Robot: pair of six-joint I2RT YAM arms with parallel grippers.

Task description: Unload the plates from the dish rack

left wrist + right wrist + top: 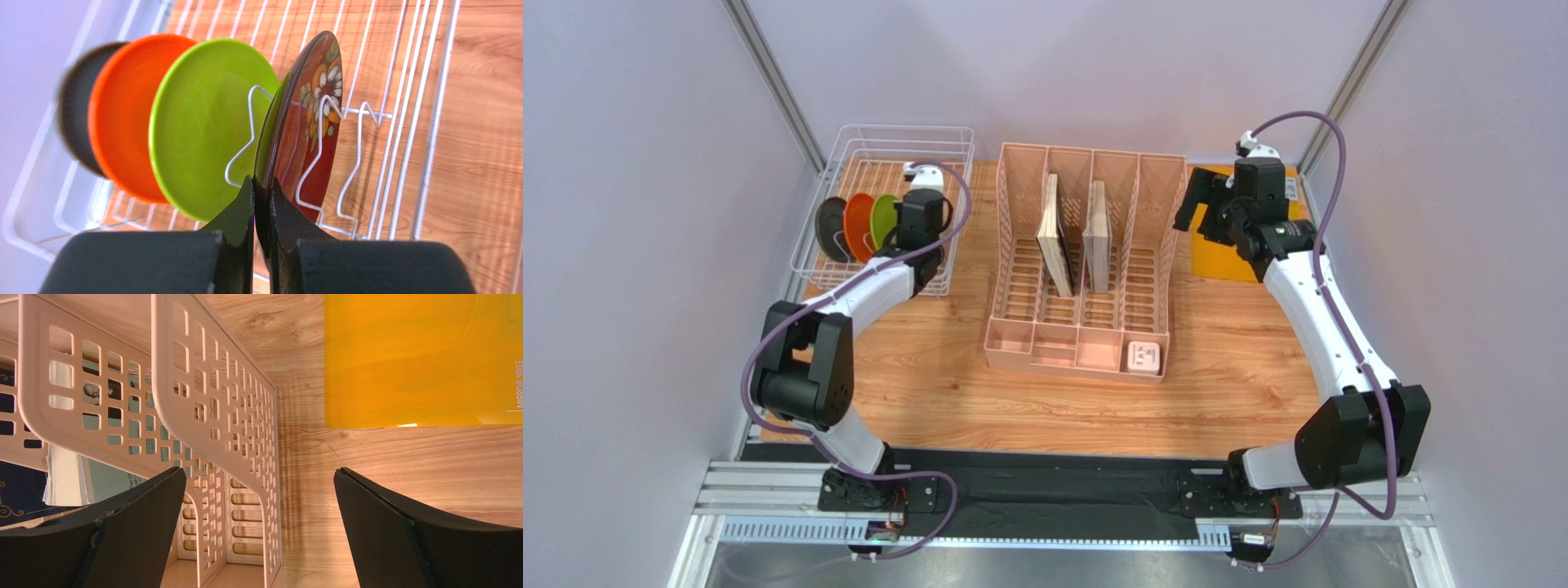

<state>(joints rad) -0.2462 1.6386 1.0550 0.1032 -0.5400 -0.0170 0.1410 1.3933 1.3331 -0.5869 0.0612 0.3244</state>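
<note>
**Red plate pinched at the rim: lift it out along its own plane**

My left end effector [261, 184] is pressed together on the upper rim of the red plate [310, 116]. The plate stands on edge in the rack [430, 122], at about ten o'clock on the surface [1210, 368] in the top view. My hold is only a thin bite at the edge, so I judge the plate could pivot between my fingers. I should draw it out slowly, without twisting. A wire loop [319, 153] crosses its face on the three o'clock side, and the green plate [205, 122] stands close at nine o'clock. Any sideways drift risks hooking one or knocking the other.

My right end effector [259, 471] is spread wide and holds nothing. It sits at two o'clock on the surface, over the organiser [209, 386] wall and near a yellow sheet [417, 355].

Only the left wrist view shows the pinch, the loop and all four plates, with the orange plate [123, 116] and the dark plate [77, 116] beyond the green one. From above my wrist hides my fingers, and I cannot pick out the red plate. That view does show the bare surface in front of the rack where a plate could go. The right wrist view shows nothing of the rack.
</note>
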